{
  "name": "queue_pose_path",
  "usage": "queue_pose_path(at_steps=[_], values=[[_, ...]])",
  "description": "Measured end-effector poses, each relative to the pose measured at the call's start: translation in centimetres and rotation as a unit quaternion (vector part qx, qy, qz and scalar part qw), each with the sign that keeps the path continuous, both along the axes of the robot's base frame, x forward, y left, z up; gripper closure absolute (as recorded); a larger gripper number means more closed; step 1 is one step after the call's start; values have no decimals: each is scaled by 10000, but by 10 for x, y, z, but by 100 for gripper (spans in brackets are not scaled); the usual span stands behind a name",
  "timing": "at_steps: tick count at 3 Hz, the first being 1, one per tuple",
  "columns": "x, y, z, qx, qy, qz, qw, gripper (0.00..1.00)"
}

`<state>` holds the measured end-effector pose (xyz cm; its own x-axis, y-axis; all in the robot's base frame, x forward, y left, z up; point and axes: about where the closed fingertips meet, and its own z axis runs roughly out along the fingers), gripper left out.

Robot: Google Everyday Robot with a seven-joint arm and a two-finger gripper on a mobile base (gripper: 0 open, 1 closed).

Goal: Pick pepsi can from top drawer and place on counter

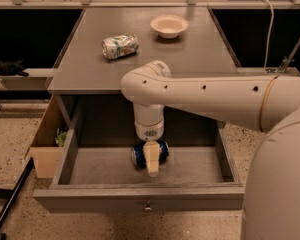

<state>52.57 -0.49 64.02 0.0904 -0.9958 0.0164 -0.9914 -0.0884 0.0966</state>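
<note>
**Grasp stage, viewed from the front of the cabinet.** The top drawer is standing pulled out below the front edge of the counter, with its knob facing the viewer. The pepsi can is lying on its side on the drawer floor. It is resting about midway between the drawer's left and right walls, just forward of the counter's front edge. The gripper is reaching straight down from the arm and sitting across the can's middle. Whether it is closed on the can cannot be told.

Judged step: the robot is taking the can in the drawer, and the can is not yet lifted. The next move is calling for a secure hold, then a lift clearing the drawer front and the counter's front edge.

A cardboard box is standing against the drawer's left side. Farther back, a silver-and-green can is lying toward the counter's left edge. A bowl is sitting near the counter's far edge, leaving bare surface nearer the front right corner.
</note>
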Motion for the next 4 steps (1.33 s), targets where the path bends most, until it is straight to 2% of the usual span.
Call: queue_pose_path(at_steps=[1,2,3,4], values=[[0,1,-30,6,347,36,9994,0],[0,1,-31,5,352,36,9994,0],[0,1,-31,5,353,36,9994,14],[0,1,-31,4,353,36,9994,38]])
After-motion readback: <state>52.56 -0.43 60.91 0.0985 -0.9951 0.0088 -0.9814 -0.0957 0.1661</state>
